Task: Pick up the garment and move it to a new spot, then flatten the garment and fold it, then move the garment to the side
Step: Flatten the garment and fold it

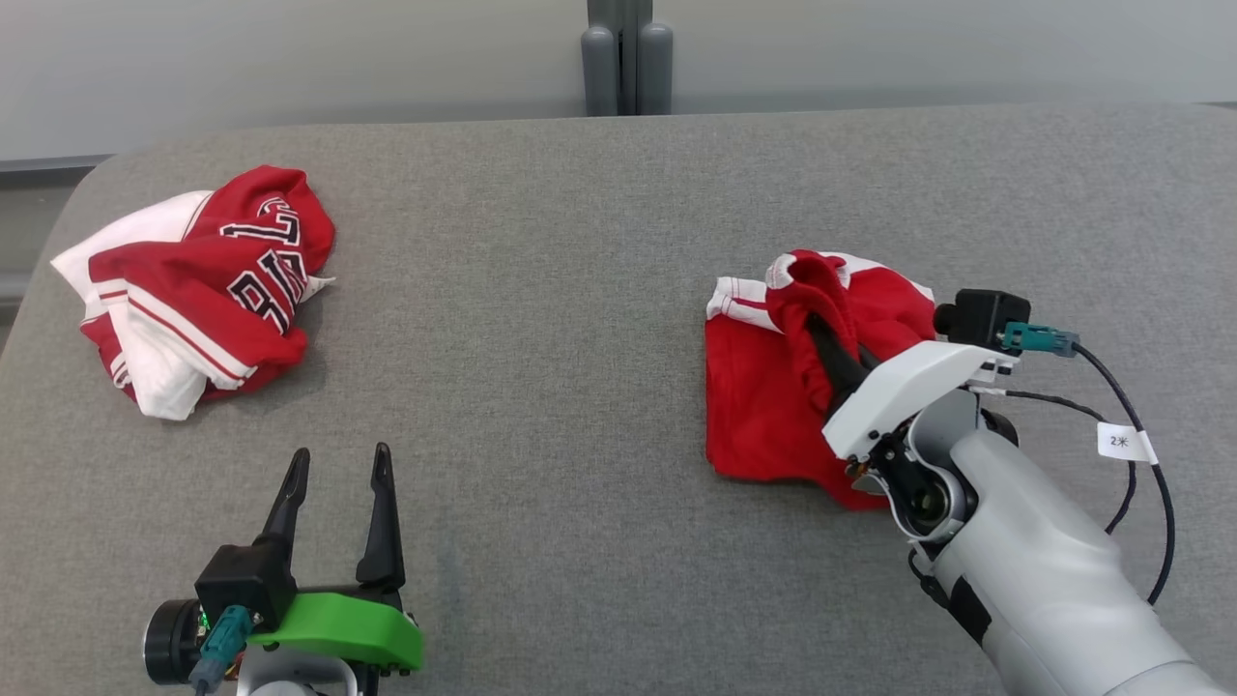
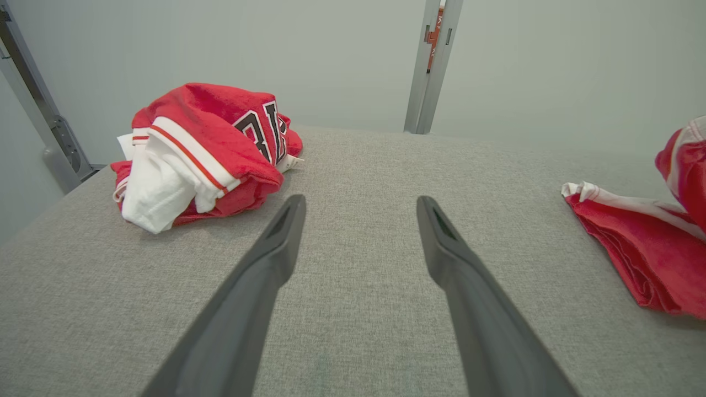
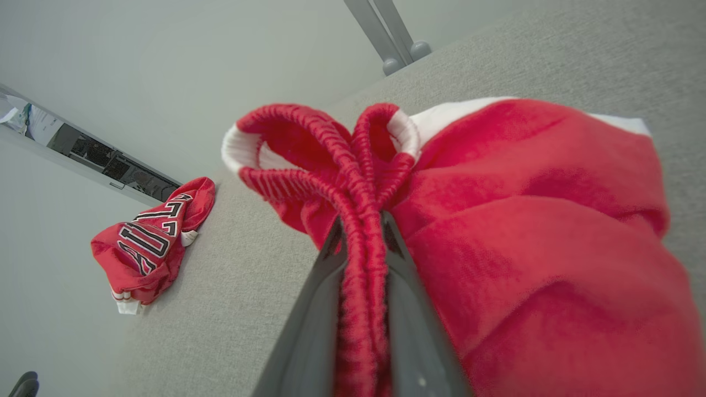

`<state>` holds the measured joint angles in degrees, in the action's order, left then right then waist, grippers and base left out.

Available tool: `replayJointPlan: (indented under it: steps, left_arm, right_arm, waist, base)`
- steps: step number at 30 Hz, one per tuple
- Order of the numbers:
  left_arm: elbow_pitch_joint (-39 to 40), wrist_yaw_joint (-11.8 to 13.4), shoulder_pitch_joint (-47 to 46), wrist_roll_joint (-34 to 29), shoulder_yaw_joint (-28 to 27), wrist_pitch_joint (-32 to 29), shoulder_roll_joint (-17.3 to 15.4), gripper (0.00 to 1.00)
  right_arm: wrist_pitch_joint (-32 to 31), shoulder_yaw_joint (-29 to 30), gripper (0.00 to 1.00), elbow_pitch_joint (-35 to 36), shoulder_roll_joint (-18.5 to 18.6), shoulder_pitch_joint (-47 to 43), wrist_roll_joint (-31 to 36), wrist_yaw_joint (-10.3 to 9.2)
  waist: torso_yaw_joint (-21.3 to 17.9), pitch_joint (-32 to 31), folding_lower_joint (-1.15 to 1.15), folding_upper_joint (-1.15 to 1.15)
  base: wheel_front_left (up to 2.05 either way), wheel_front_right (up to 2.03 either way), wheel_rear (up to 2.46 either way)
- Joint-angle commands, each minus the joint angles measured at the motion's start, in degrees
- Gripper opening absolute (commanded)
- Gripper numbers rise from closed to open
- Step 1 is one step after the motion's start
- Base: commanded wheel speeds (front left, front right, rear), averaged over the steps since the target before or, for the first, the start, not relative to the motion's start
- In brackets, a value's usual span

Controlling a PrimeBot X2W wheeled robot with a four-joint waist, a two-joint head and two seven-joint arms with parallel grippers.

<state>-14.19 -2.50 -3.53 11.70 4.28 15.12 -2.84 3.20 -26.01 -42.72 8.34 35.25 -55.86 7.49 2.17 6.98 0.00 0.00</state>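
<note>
Our right arm (image 1: 1024,541) slants in from the near-right corner of the worktop (image 1: 580,290), right pincer (image 1: 823,336) clamped on the red garment (image 1: 763,396); left pincer (image 1: 343,459) spread apart.

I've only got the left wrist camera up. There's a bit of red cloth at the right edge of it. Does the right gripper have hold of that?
Observer: Yes. The right gripper is shut on a bunched ribbed band of the red garment.
Operator: Is it off the surface yet?
Observer: Mostly not. In the head view only the pinched fold is raised, and the rest of the cloth lies on the grey table.
Operator: Anything by that arm I should know about?
Observer: A black cable with a white tag loops out beside the right forearm, apart from the cloth.
</note>
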Motion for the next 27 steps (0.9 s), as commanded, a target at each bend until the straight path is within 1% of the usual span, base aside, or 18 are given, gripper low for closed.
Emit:
replayJointPlan:
  steps: [1,4,5,6,7,10,14,18,20,23,25,27]
  left_arm:
    - [-0.08,0.30,-1.02,0.72,0.19,0.01,-0.12,1.00]
    - [-0.42,0.17,-1.51,0.88,0.44,0.01,-0.12,1.00]
    - [-0.51,0.19,-1.68,0.96,0.57,0.01,-0.12,1.00]
    - [-0.57,0.23,-1.73,1.01,0.68,0.01,-0.12,1.00]
    - [-0.69,0.30,-1.80,1.01,0.80,0.01,-0.12,1.00]
    - [-0.73,0.42,-1.87,1.04,0.71,0.01,-0.12,1.00]
    - [-0.68,0.57,-0.90,0.45,-0.25,0.01,-0.12,1.00]
    - [-0.55,0.54,-0.16,0.02,-1.10,0.01,-0.12,1.00]
    - [-0.34,0.43,0.07,-0.14,-1.55,0.01,-0.12,1.00]
    - [0.16,0.62,0.86,-0.57,-2.08,0.01,-0.12,1.00]
    - [0.42,0.57,1.12,-0.84,-2.55,0.01,-0.12,1.00]
    - [0.63,0.44,1.52,-1.29,-3.12,0.01,-0.12,1.00]
  right_arm:
    - [0.85,0.01,0.00,-1.24,-0.67,1.07,0.97,-0.01]
    - [1.95,-0.05,0.00,-4.07,-2.13,1.76,1.97,-0.01]
    - [2.41,-0.32,0.10,-5.03,-2.50,2.03,2.56,-0.01]
    - [2.95,-0.72,0.47,-5.67,-2.57,2.34,3.21,-0.01]
    - [3.64,-1.35,1.00,-6.26,-2.63,2.61,4.07,-0.01]
    - [5.57,-2.97,1.00,-6.04,-2.36,2.64,5.43,-0.01]
    - [9.36,-4.50,1.00,-3.76,1.18,1.88,6.86,-0.01]
    - [11.29,-3.52,1.00,-0.98,4.47,0.18,7.93,-0.01]
    - [11.77,-2.79,1.00,1.55,6.22,-1.17,8.85,-0.01]
    - [12.04,0.72,1.00,6.28,8.87,-3.95,11.68,-0.01]
    - [11.99,3.80,1.00,10.08,9.67,-7.07,14.77,-0.01]
    - [12.01,7.16,1.00,14.03,9.52,-10.59,17.80,-0.01]
  waist:
    - [0.64,0.60,0.00,0.00]
    - [1.13,0.99,0.00,0.00]
    - [1.28,1.07,0.00,0.00]
    - [1.39,1.09,0.00,0.00]
    - [1.50,1.10,0.00,0.00]
    - [1.47,0.95,0.00,0.00]
    - [0.61,-0.12,0.00,0.00]
    - [-0.28,-1.14,0.00,0.00]
    - [-0.78,-1.60,0.00,0.00]
    - [-1.67,-2.25,0.00,0.00]
    - [-2.22,-2.65,0.00,0.00]
    - [-2.84,-3.12,0.00,0.00]
  base:
    - [0.00,0.00,0.00]
    - [0.00,0.00,0.00]
    - [0.00,0.00,0.00]
    - [0.00,0.00,0.00]
    - [0.00,0.00,0.00]
    - [0.00,0.00,0.00]
    - [0.00,0.00,0.00]
    - [0.00,0.00,0.00]
    - [0.00,0.00,0.00]
    - [0.00,0.00,0.00]
    - [0.00,0.00,0.00]
    - [0.00,0.00,0.00]
